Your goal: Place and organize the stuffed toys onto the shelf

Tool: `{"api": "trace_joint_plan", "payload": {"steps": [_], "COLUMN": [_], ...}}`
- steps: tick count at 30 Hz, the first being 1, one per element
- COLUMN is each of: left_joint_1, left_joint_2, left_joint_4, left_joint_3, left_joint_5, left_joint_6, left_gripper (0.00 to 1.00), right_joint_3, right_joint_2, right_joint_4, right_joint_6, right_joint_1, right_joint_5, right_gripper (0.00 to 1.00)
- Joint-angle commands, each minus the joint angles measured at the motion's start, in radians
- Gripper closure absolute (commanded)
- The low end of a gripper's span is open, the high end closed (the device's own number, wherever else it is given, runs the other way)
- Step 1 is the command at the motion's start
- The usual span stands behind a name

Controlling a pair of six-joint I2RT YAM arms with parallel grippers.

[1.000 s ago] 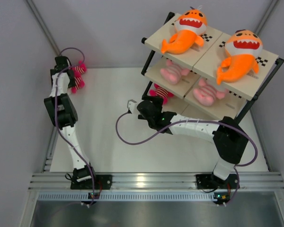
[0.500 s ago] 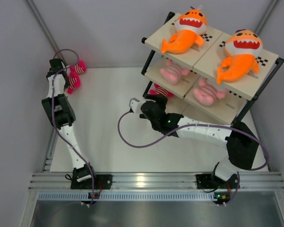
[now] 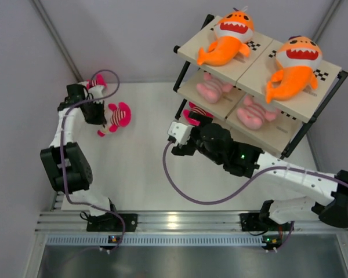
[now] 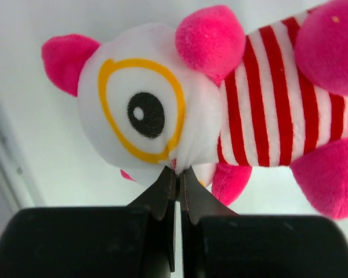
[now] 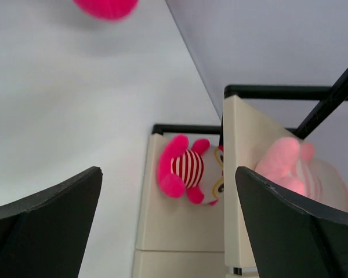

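My left gripper is shut on a pinch of white face fabric of a pink-and-white striped doll, which sits beside it over the table's left part. My right gripper stands open, nothing between its fingers, facing the shelf's bottom tier, where a second striped doll lies. From above, that gripper is just short of this doll. Two orange sharks lie on the top tier. Two pale pink dolls lie on the middle tier.
The shelf's black tube frame and cream bottom board stand close ahead of the right gripper. Grey walls enclose the white table. A purple cable loops over the table below the right arm.
The left gripper shut on the striped doll at the far-left corner and carried it right and nearer. The right gripper opened wider and its arm stretched out to the right.
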Motion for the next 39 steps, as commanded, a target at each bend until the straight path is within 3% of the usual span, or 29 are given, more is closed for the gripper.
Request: {"api": "trace_joint_plan", "payload": {"steps": [1, 5, 10, 13, 21, 30, 31, 33, 34, 35, 37, 38, 39], "left_joint_1": [-0.111, -0.234, -0.47, -0.524, -0.601, -0.605, -0.605, -0.605, -0.605, -0.605, -0.605, -0.605, -0.605], "left_joint_2": [-0.234, -0.401, -0.553, -0.573, -0.636, -0.655, -0.652, -0.652, -0.652, -0.647, -0.649, -0.647, -0.647], "left_joint_4": [-0.092, -0.223, -0.337, -0.397, -0.418, -0.418, -0.419, -0.419, -0.418, -0.418, -0.424, -0.427, -0.427], "left_joint_3": [-0.111, -0.245, -0.337, -0.323, -0.316, -0.305, -0.303, -0.299, -0.297, -0.293, -0.279, -0.276, -0.277], "left_joint_5": [0.226, 0.33, 0.345, 0.405, 0.41, 0.421, 0.425, 0.434, 0.439, 0.439, 0.447, 0.451, 0.451], "left_joint_6": [0.22, 0.365, 0.452, 0.443, 0.394, 0.379, 0.377, 0.374, 0.371, 0.368, 0.36, 0.365, 0.366], "left_gripper": [1.0, 1.0, 1.0, 1.0, 1.0, 1.0, 1.0, 1.0, 1.0, 1.0, 1.0, 1.0, 1.0], "right_joint_3": [0.071, 0.108, 0.129, 0.117, 0.051, 0.034, 0.03, 0.026, 0.03, 0.033, 0.037, 0.03, 0.001], "right_joint_2": [-0.069, -0.082, -0.099, -0.11, -0.063, 0.029, 0.034, 0.052, 0.06, 0.071, 0.074, 0.059, 0.046], "right_joint_4": [-0.047, -0.11, -0.24, -0.254, -0.059, -0.059, -0.056, -0.05, -0.051, -0.067, -0.097, -0.107, -0.105], "right_joint_6": [0.102, 0.111, 0.103, 0.116, 0.234, 0.355, 0.375, 0.402, 0.43, 0.444, 0.462, 0.467, 0.475], "right_joint_1": [0.012, 0.011, 0.009, 0.011, 0.005, 0.003, 0.004, 0.004, 0.004, 0.004, 0.008, 0.009, 0.009], "right_joint_5": [-0.231, -0.296, -0.582, -0.715, -0.846, -0.885, -0.882, -0.879, -0.873, -0.859, -0.807, -0.789, -0.746], "right_gripper": [0.0, 0.01, 0.0, 0.01, 0.02, 0.09, 0.11, 0.31, 0.42, 0.62, 0.77, 0.94, 1.0]}}
